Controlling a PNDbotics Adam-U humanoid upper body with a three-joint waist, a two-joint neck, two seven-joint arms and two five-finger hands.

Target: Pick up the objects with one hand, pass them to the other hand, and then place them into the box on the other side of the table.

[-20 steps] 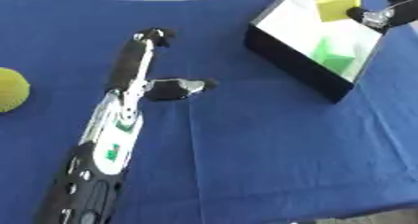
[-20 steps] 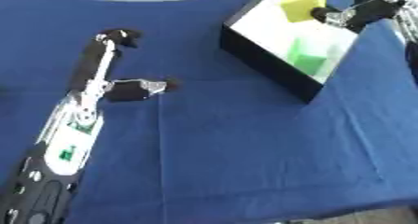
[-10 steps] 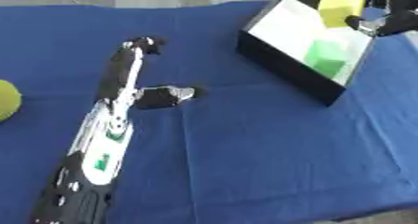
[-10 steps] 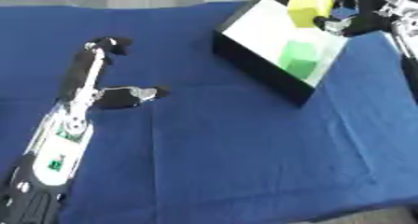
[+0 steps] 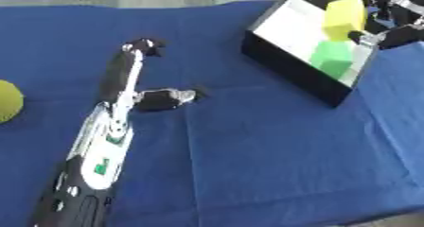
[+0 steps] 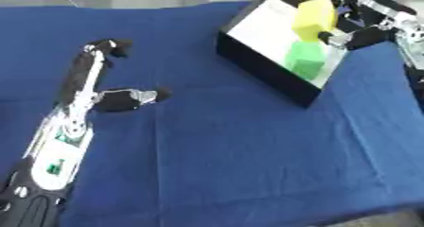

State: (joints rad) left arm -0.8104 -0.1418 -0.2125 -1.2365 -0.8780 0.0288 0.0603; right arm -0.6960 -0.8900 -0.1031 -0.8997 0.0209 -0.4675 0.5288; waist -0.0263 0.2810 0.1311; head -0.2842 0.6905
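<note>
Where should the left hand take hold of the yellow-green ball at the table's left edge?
Probably from above, fingers and thumb closing across the widest part of the yellow-green ball. It is round, so no side is better by shape, and it sits in the open on the blue cloth, just left of the open left hand. Only part of it shows.

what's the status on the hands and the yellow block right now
Right hand shut on yellow block, over the box. Green block already inside. Left hand open, empty, over the cloth. Nothing in the way.
</note>
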